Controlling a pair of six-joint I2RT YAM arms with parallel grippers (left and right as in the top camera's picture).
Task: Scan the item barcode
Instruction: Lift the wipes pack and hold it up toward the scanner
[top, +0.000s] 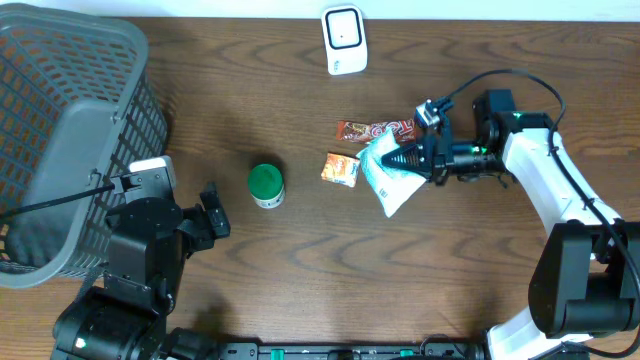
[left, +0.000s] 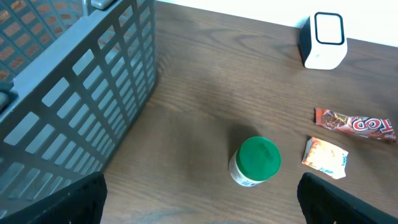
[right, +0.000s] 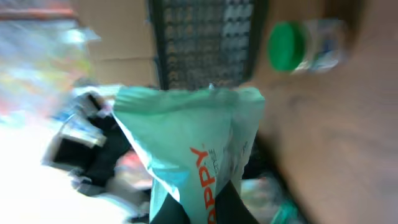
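Overhead: right gripper (top: 408, 158) clenched on mint bag (top: 388, 178), held apart from scanner (top: 343, 40). I worry the edge pinch lets bag sag or twist, hiding barcode from scanner. Left gripper (top: 212, 212) released, far from scanner.

You have a dark brown wooden table (top: 330, 260). Just ahead of your left fingers (left: 68, 202), a jar with a green lid (top: 266, 185) stands on it. A big grey basket (top: 60, 150) sits off to their side. A small orange packet (top: 340, 169) lies near the tips of your right fingers (top: 405, 157). A red candy bar (top: 375, 129) lies just beside them, and a white scanner (top: 343, 40) stands farther off.
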